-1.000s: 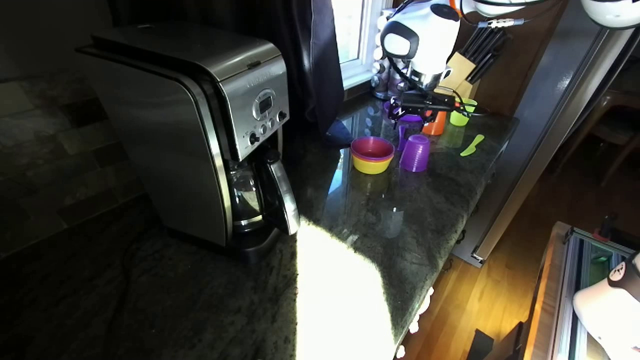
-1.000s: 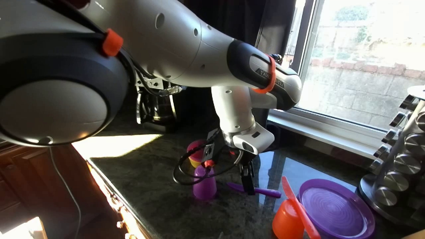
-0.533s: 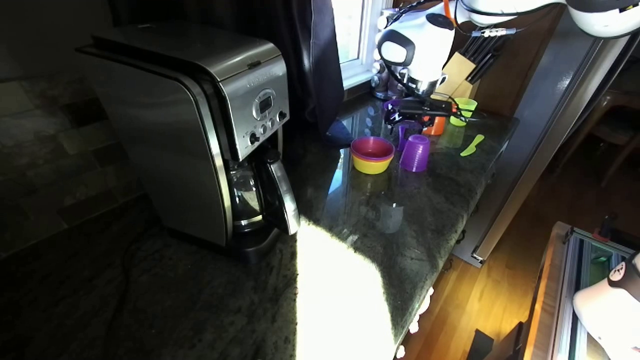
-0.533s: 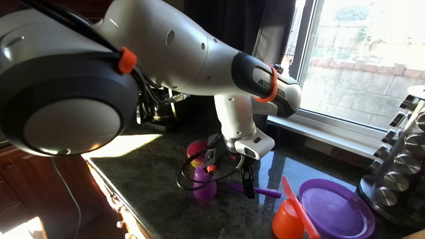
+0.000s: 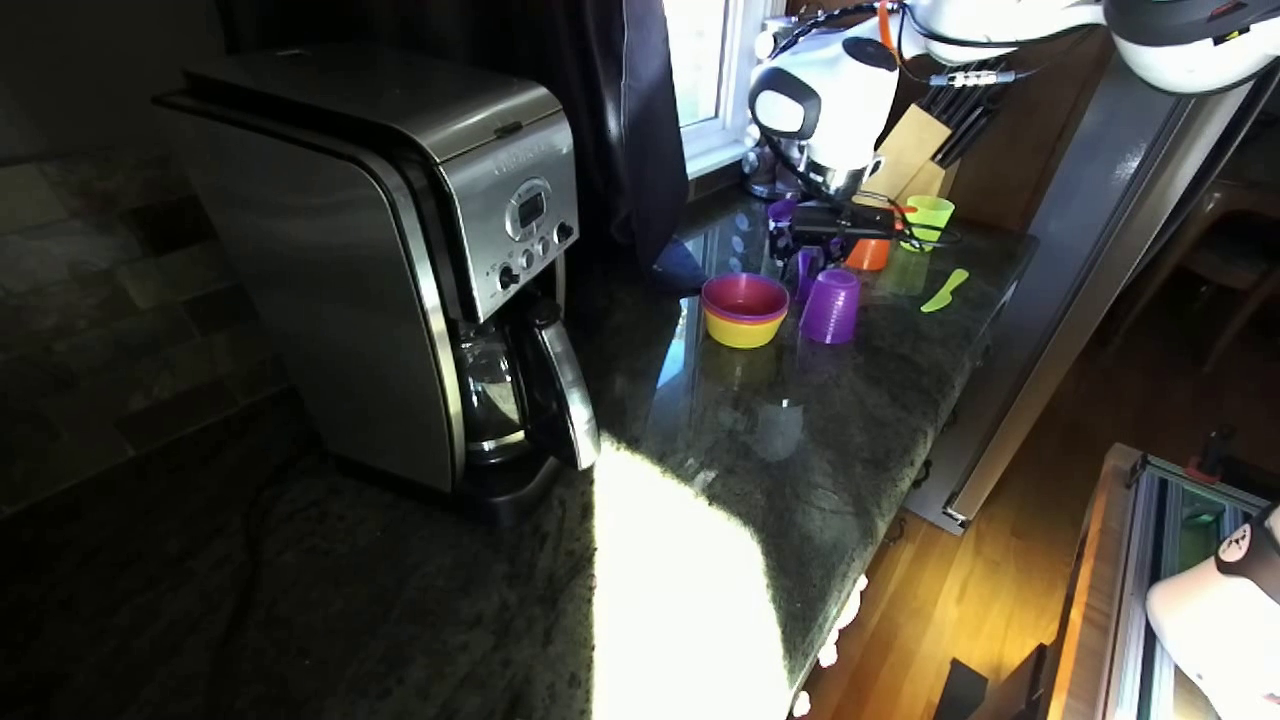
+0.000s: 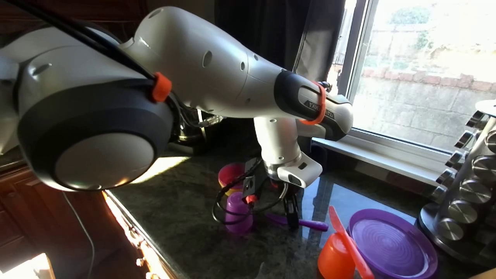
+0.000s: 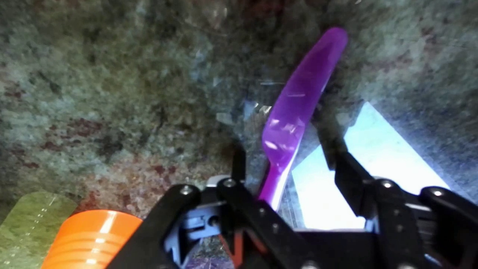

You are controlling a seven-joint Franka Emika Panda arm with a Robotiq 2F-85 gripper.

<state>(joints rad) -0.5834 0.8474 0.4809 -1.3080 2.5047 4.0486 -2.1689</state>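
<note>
One gripper (image 7: pixel 285 160), its fingers spread and grasping nothing, straddles a purple plastic knife (image 7: pixel 295 108); strips of stone show between either finger and the knife. The knife lies flat on the dark stone countertop (image 6: pixel 186 232), apparently nearer the edge under the window (image 6: pixel 422 89) than the long front edge, so more surface stretches away on the front side. Its slim neck, where blade meets handle, sits between the fingers, likely because a thin part leaves margin on both flanks. Whether the fingertips meet the stone cannot be told.

Off the handle end, in an exterior view, an upside-down orange cup (image 6: pixel 331 259) offers its base as a rest for a tilted orange knife (image 6: pixel 352 248); a purple plate (image 6: pixel 391 240) lies just beside. Beyond the blade tip, in both exterior views, an inverted purple cup (image 5: pixel 831 310) and nested bowls (image 5: pixel 745 320), probably stacked to save room, would limit travel that way.
</note>
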